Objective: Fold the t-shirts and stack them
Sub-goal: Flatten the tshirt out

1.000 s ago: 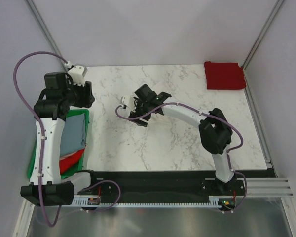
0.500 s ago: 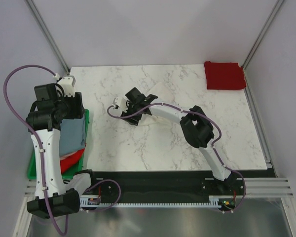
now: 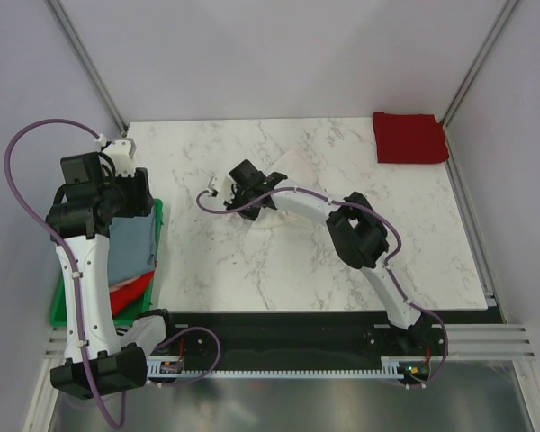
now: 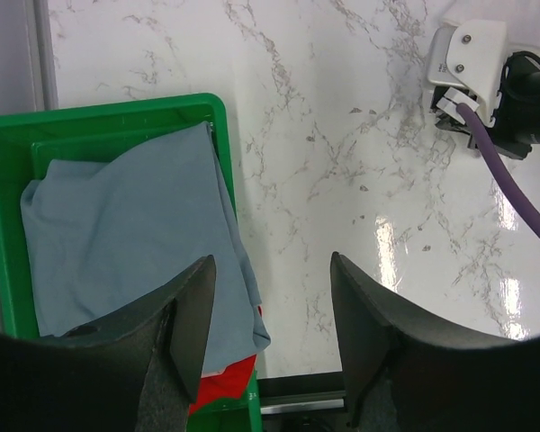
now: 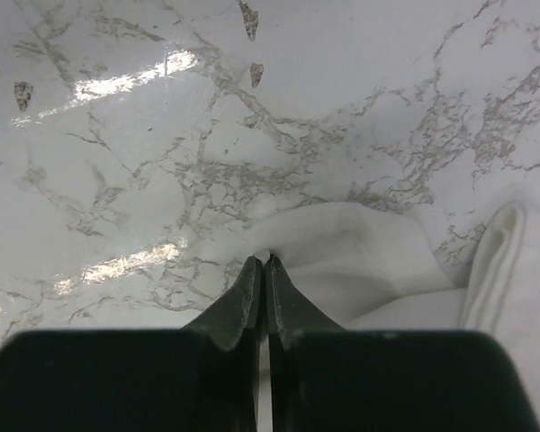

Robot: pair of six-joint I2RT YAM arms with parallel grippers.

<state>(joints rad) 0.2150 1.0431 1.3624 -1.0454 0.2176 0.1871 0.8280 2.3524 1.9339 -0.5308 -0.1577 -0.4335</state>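
Observation:
A white t-shirt [image 5: 369, 261] lies crumpled on the marble table [image 3: 342, 261], pale and hard to make out from above [image 3: 268, 222]. My right gripper [image 5: 263, 261] is shut on a raised fold at its edge, low over the table's middle left [image 3: 241, 216]. A dark red t-shirt [image 3: 410, 137] lies folded at the far right corner. In the green crate [image 4: 117, 112] a grey-blue t-shirt [image 4: 117, 234] covers a bright red one [image 4: 225, 391]. My left gripper [image 4: 271, 259] hangs open above the crate's right rim [image 3: 130, 193], holding nothing.
The green crate [image 3: 158, 216] stands on the table's front left corner beside the left arm. The right wrist's camera and purple cable [image 4: 472, 63] show at the left wrist view's upper right. Grey walls and metal posts enclose the table.
My right gripper moved slightly left and closed on the white t-shirt's fold. The left arm shifted slightly over the crate, still open.

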